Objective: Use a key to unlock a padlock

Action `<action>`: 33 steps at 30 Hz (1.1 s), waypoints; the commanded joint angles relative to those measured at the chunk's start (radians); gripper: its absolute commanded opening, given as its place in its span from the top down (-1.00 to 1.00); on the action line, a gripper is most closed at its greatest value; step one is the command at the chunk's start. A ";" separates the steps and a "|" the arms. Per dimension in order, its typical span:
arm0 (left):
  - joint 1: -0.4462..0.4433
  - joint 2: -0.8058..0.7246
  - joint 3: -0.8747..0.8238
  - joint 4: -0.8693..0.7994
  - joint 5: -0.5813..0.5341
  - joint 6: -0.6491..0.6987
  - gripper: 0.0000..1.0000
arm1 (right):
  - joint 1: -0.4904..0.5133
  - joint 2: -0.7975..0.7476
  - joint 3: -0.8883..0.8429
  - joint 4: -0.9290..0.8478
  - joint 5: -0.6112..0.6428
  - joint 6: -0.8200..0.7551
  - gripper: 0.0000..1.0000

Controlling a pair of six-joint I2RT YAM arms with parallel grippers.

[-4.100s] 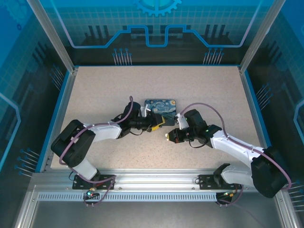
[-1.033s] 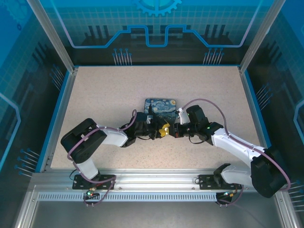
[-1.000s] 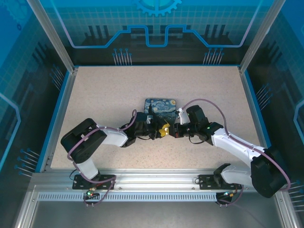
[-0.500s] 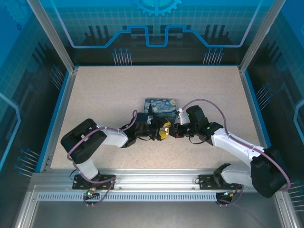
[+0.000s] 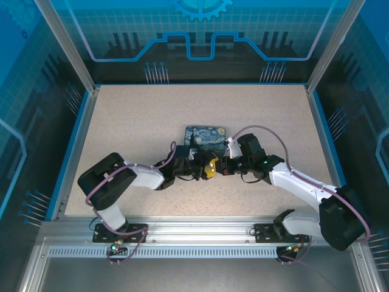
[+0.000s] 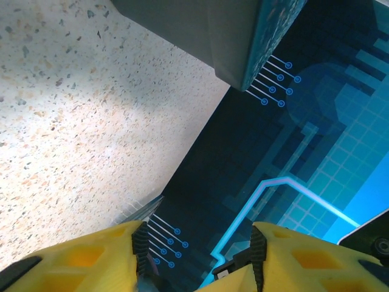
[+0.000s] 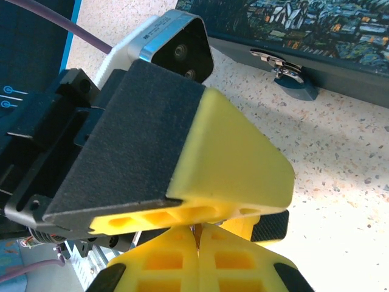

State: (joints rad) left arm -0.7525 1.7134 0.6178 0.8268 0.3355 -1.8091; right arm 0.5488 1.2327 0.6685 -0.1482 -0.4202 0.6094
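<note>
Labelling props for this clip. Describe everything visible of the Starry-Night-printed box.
The box is flat and rectangular, its lid printed with dark blue swirls and yellow flecks, over plain grey-teal side walls. A small silvery clasp sits on its near side wall. It lies flat on the speckled table, near the middle. The left arm overlaps its near-left corner in the top view; whether they touch cannot be told.

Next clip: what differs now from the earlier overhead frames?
Over the last four seconds the left tool slid right and nearer the bases, away from the box corner. The right tool edged away from the bases, toward the box. Their tips now meet just in front of the box. In the last second there was hardly any shift. The box stayed put.
</note>
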 commanded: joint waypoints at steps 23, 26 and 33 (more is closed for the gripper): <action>-0.006 -0.015 -0.033 0.057 -0.051 -0.026 0.55 | -0.013 -0.062 -0.041 -0.039 0.012 -0.013 1.00; -0.008 -0.016 -0.033 0.058 -0.053 -0.027 0.69 | -0.013 -0.062 -0.042 -0.039 0.012 -0.012 1.00; -0.007 -0.021 -0.035 0.057 -0.058 -0.024 0.98 | -0.013 -0.058 -0.040 -0.035 0.013 -0.011 1.00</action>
State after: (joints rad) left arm -0.7528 1.7134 0.5919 0.8513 0.2909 -1.8278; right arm 0.5484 1.1881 0.6342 -0.1719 -0.4118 0.6090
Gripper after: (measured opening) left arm 0.044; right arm 0.062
